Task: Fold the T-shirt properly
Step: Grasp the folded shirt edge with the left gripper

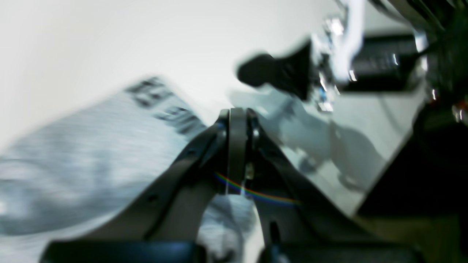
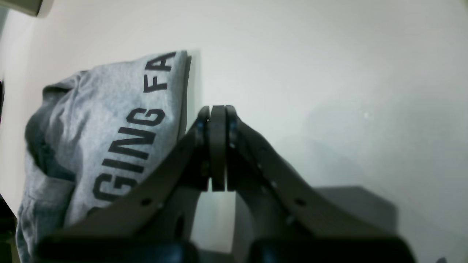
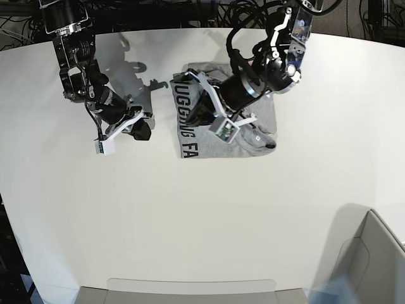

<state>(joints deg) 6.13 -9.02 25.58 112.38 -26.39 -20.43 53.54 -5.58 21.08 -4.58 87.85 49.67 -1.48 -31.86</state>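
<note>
Base view: T-shirt [image 3: 253,133] lies directly under left gripper [image 3: 201,114], right gripper [image 3: 142,130] well aside, both clenched empty.

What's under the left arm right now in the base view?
The folded grey T-shirt lies beneath the left gripper, on the white table, lettering showing along its edge. The arm covers the shirt's middle, so the folds there cannot be seen.

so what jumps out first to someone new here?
The grey T-shirt folded into a compact bundle at the middle of the white table, black lettering along one edge. The left gripper hangs over it, jaws shut; the right gripper sits apart beside it, also shut and empty.
</note>
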